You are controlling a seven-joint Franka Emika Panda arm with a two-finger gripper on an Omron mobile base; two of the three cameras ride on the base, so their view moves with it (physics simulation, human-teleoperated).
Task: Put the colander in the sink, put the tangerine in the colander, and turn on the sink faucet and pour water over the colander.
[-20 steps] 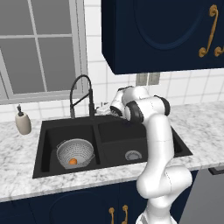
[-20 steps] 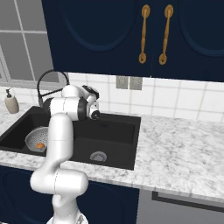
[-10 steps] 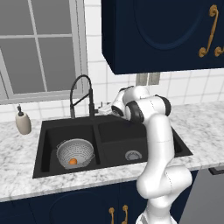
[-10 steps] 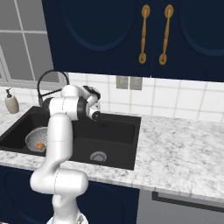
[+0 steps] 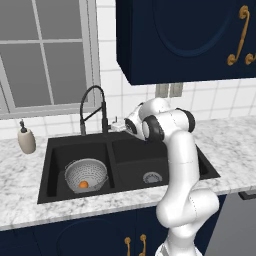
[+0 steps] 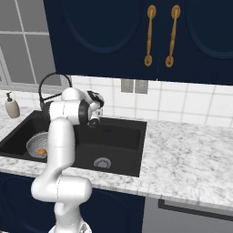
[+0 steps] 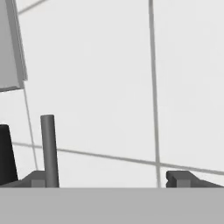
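Down at about eight o'clock in the left base view, the colander (image 5: pixel 86 174) is sitting in the left basin of the black sink (image 5: pixel 55 155), and the tangerine (image 5: pixel 83 184) is lying inside it on the near side of its floor. From the right base view the same colander (image 6: pixel 38 144) is showing at nine o'clock, half hidden behind the white arm, with the tangerine (image 6: pixel 41 151) in it. Behind the divider the sink faucet (image 5: pixel 93 107) is arching up at the back edge of the marble desk (image 5: pixel 22 172), and the gripper (image 5: pixel 118 125) is hovering just beside its base, at its three o'clock, above the sink's back rim. Through the hand view its fingertips (image 7: pixel 181 178) are standing wide apart, holding nothing, facing white wall tiles, with a slim grey rod (image 7: pixel 49 148) rising just inside the left one. A beige soap bottle (image 5: pixel 26 138) is standing at nine o'clock on the desk.
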